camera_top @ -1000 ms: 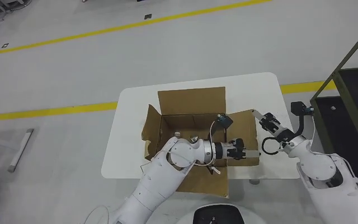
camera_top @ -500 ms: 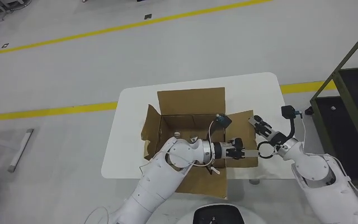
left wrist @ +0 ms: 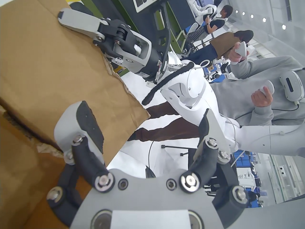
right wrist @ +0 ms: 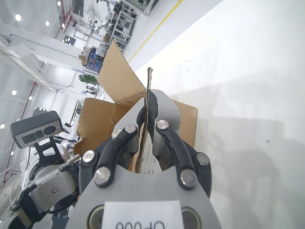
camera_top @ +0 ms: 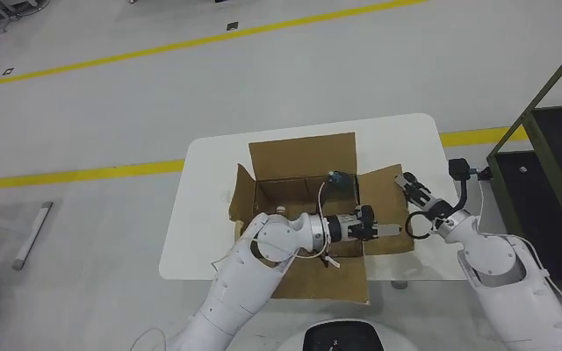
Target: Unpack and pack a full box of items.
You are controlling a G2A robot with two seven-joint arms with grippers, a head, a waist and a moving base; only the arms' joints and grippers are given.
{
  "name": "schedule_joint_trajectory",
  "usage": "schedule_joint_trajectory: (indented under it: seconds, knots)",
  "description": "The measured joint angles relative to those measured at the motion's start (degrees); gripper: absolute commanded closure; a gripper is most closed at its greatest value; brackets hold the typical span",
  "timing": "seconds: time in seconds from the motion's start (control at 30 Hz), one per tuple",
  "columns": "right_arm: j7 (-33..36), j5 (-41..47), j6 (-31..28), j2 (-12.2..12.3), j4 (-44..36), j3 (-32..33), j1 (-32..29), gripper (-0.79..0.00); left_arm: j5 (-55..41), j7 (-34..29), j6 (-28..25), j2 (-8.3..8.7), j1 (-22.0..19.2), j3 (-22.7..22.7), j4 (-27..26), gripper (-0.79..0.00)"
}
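Note:
An open cardboard box (camera_top: 303, 158) stands on the white table (camera_top: 206, 219) with its flaps spread. My right gripper (camera_top: 404, 182) is at the far outer corner of the right flap (camera_top: 382, 189). In the right wrist view that gripper (right wrist: 149, 101) is shut on the flap's thin edge (right wrist: 149, 82). My left arm lies across the box's front, with the left gripper (camera_top: 391, 231) at the right flap's near corner. It stands open (left wrist: 145, 125), both finger pads free, nothing clamped. The box's inside is dark.
A green-framed rack (camera_top: 527, 167) stands just off the table's right side, close behind the right arm. The front flap (camera_top: 325, 281) hangs over the table's near edge. Bare table lies left of the box and beyond it.
The right gripper moved in and closed on the right flap's edge. The left gripper drew back slightly toward the box. The box shifted a little.

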Motion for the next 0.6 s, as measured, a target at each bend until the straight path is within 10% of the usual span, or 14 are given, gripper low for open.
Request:
schedule_joint_trajectory:
  seconds: [0.6]
  knots:
    - [-0.61,-0.95,-0.07,0.27,2.9,-0.94,1.83,0.0,11.15,3.82,7.87,5.65,11.03,-21.05,-11.83,-0.785]
